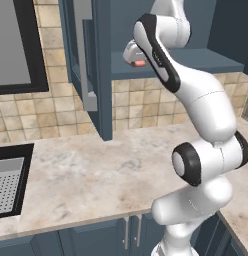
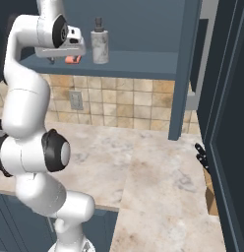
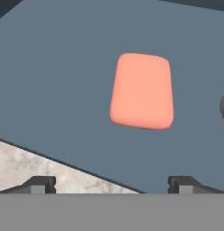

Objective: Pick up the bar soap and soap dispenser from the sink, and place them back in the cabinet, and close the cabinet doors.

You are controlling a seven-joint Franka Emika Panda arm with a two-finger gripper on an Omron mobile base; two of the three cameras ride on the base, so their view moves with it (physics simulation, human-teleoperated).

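A rendered kitchen. In the hand view, the bar soap point(image 3: 141, 91), a salmon-pink rounded slab, lies flat on the blue shelf point(image 3: 55, 81) of the cabinet, slightly right of centre in the frame. The end effector point(image 3: 111, 184) sits at the bottom edge with its two dark fingertips point(image 3: 39, 184) spread wide apart and nothing between them; the soap lies clear of them, so it appears to have been let go onto the shelf.

In the right base view, the white arm reaches to the upper left of the frame, where the soap shows as an orange sliver beside the soap dispenser point(image 2: 99, 45), which stands upright on the same shelf. Both items look stowed, probably so the doors can shut past them. A dark blue cabinet door point(image 2: 227, 118) stands open along the right edge. Below lies the marbled worktop point(image 2: 163, 182).

In the left base view, the black sink point(image 1: 11, 180) with its perforated tray sits at the lower left.
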